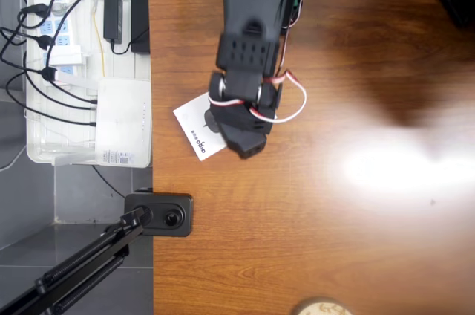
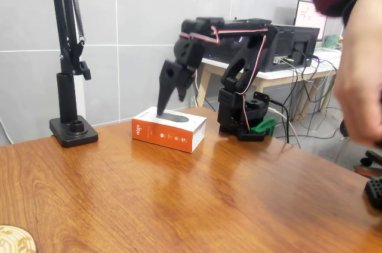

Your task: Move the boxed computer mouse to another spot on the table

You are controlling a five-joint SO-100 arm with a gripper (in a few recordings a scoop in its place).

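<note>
Glossy table [image 2: 179, 199] holds the boxed computer mouse [image 2: 169, 129] beside a lamp stand [image 2: 73, 130]; end effector [image 2: 170, 99] parted, fingertips in the air, not touching the box.

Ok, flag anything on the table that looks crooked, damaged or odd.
The white mouse box lies at an angle to the table edge and close to it, under the gripper. It lies flat and looks undamaged. Nothing else stands out.
</note>
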